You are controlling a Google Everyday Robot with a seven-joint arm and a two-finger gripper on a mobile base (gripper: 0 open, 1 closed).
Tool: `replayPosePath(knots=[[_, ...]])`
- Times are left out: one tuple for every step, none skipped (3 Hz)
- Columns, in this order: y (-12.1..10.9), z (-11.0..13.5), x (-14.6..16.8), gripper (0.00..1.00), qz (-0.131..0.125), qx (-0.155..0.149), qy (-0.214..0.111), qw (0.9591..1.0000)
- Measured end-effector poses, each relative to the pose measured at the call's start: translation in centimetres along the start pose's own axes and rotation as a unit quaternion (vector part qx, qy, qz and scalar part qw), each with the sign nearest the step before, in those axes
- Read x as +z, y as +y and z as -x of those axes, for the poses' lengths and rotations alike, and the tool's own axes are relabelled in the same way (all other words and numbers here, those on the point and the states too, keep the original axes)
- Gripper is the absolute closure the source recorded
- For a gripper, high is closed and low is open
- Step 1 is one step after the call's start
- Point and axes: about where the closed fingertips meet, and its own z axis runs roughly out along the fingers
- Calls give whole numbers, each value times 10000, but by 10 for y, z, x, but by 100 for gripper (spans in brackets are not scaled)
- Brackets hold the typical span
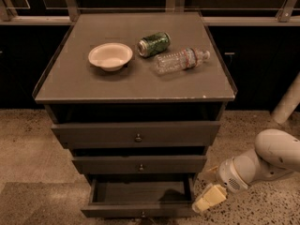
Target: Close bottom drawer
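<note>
The bottom drawer point(117, 211) sticks out of the cabinet toward me, down near the floor. It is open, and I can look into its dark, shallow box. Its flat front runs from side to side in the camera view, with a small knob point(143, 214) in the middle.

My tool point(209, 198) hangs low, just beside the right end of that front, close to the corner. I can't tell if it touches the drawer. The tool is still mostly open, but I can't tell if it is closing.

So the drawer lies to the left of my tool, not behind it. That is the part that matters. To shut the drawer I have to push its front back into the cabinet, away from the camera. I think my tool is off to the side and can't push that way from there. I think it must first come round in front of the drawer front, near the knob, and then push straight in. A push only at the corner might make the drawer twist and stick.

The middle drawer point(108, 164) and top drawer point(93, 135) sit above it and stick out less. A bowl point(110, 56), a can point(153, 44) and a bottle point(180, 61) lie up on the counter point(140, 86), well away from my tool.
</note>
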Motion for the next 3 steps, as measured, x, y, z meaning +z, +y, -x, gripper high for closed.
replayPosePath(knots=[[0,0,0,41,0,0,0,10000],[-12,-18,15,65,190,317,-157,9992],[-42,-57,52,88,495,1000,-398,9930]])
